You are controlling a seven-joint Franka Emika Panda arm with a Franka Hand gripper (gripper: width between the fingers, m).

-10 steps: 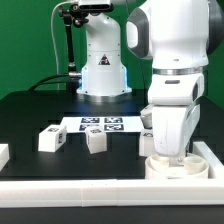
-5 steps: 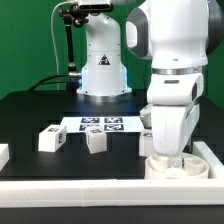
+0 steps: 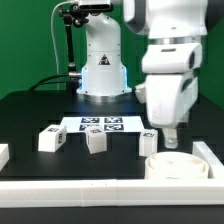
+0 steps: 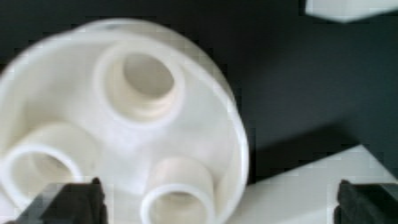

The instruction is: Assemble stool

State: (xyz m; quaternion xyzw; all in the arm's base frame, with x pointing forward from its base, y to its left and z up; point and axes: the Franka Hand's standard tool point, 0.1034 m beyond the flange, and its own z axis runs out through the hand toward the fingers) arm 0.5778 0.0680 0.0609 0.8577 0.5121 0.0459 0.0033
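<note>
The stool's round white seat (image 3: 181,166) lies flat in the front corner of the table at the exterior view's right. In the wrist view the seat (image 4: 71,90) shows three round sockets. My gripper (image 3: 170,141) hangs open just above it, holding nothing. Its dark fingertips (image 4: 68,203) stand wide apart in the wrist view, and my gripper (image 4: 221,205) is over the seat's edge. One blocky tagged leg (image 3: 51,139) stands toward the exterior view's left, another leg (image 3: 96,141) near the middle, and a third leg (image 3: 148,141) shows just left of my gripper.
The marker board (image 3: 103,125) lies flat behind the legs. White rails edge the table along the front (image 3: 90,189) and at the exterior view's right (image 3: 214,156). A white piece (image 3: 3,154) sits at the left edge. The arm's base (image 3: 103,70) stands at the back.
My gripper has opened and risen off the seat, which stays in its corner. The legs have not moved.
</note>
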